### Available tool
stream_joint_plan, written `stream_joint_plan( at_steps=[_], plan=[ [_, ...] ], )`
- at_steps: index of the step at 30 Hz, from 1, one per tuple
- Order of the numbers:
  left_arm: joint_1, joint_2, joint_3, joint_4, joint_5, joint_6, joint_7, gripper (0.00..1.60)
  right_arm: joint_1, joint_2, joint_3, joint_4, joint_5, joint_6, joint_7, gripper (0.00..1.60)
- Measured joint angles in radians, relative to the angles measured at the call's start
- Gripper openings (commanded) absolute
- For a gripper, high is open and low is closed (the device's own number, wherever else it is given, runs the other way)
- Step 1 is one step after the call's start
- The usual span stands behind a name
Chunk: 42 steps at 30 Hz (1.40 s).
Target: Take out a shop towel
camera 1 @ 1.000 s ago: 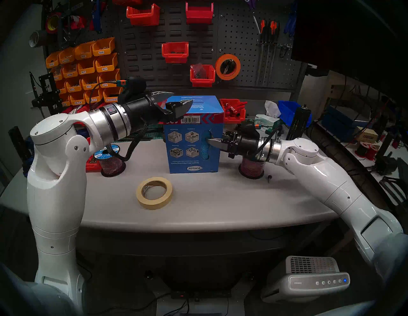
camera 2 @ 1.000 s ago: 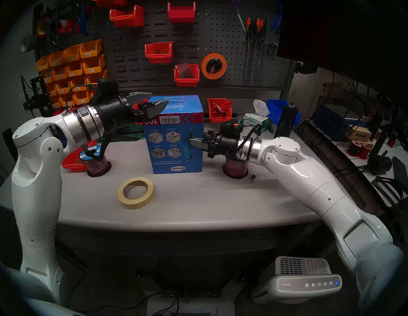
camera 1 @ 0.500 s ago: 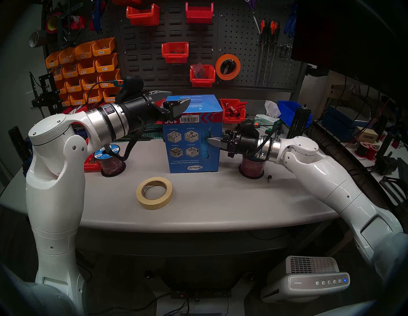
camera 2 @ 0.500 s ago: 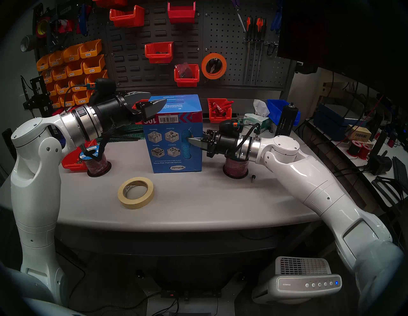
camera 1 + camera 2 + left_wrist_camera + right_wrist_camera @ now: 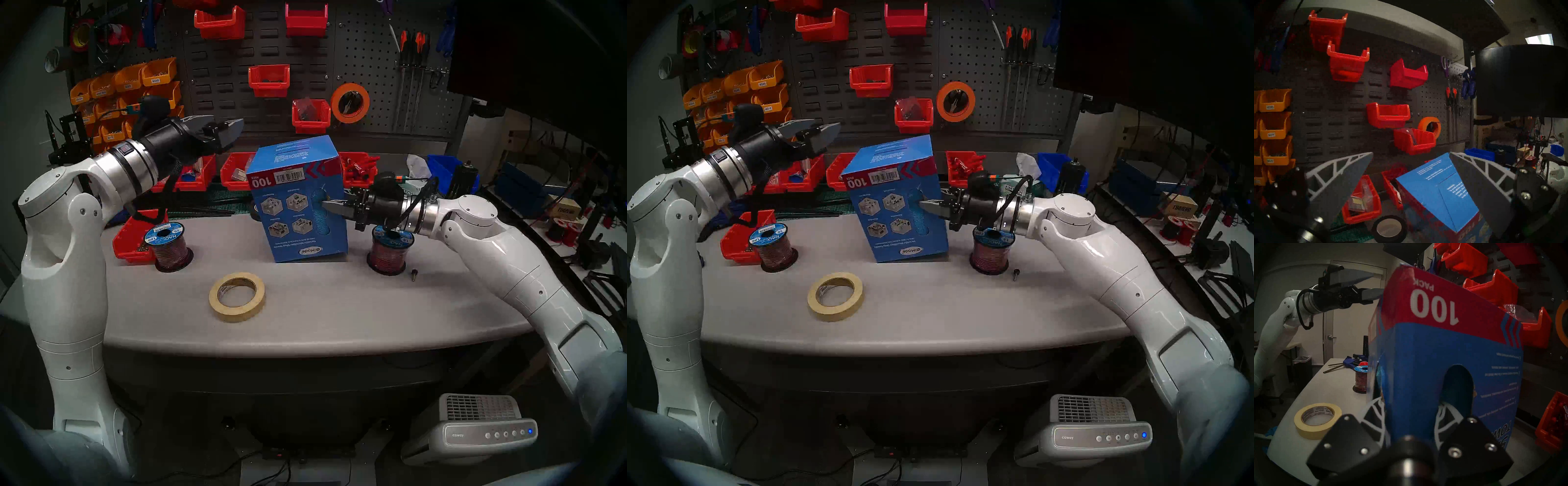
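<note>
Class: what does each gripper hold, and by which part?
The right gripper pinches the tilted blue carton by the corner strip between its two cut-outs. The left gripper is open and holds nothing.

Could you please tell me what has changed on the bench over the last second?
The left gripper drew up and away from the blue carton to the left, and stands open. The carton, upright before, now tilts with one bottom edge off the table. The right gripper has closed at the carton's side opening and risen slightly. The masking tape roll and wire spools stayed put.
</note>
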Motion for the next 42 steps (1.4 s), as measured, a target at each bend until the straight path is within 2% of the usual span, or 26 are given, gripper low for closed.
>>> stream_joint_plan(
  at_steps=[5,11,27,32,42],
  plan=[
    [-0.002,0.006,-0.070,0.043,-0.006,-0.006,0.007,1.60,0.024,-0.008,-0.002,0.006,-0.016,0.016,0.007,0.00],
    [0.011,0.008,-0.108,0.073,-0.012,-0.010,-0.002,1.60,0.053,-0.027,0.010,0.007,-0.067,0.065,0.016,0.00],
    [0.052,0.007,-0.125,0.094,-0.014,-0.013,-0.034,1.60,0.120,-0.059,0.119,-0.056,-0.229,0.218,0.055,0.00],
    [0.058,0.006,-0.123,0.095,-0.014,-0.013,-0.040,1.60,0.136,-0.071,0.136,-0.072,-0.269,0.263,0.072,0.00],
    [0.071,-0.001,-0.118,0.095,-0.015,-0.013,-0.056,1.60,0.178,-0.136,0.142,-0.096,-0.364,0.374,0.120,0.00]
  ],
)
